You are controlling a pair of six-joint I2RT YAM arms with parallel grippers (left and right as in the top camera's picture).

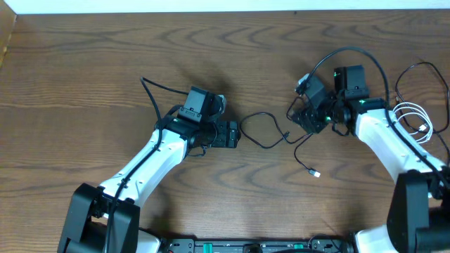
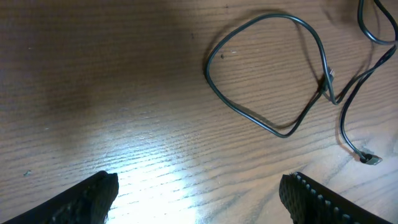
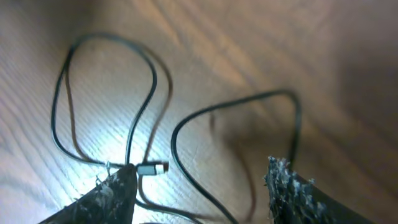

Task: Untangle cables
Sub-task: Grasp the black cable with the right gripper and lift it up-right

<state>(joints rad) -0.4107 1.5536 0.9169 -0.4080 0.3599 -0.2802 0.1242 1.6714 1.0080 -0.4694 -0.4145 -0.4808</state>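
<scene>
Black cable lies looped on the table between my two grippers. Left gripper: jaws wide, empty, loop just ahead. Right gripper: jaws apart over the cord, clamping nothing; the view is blurred. White cable sits bundled beside the right arm, its ends indistinct.

A brown wood-grain table spans the scene.
</scene>
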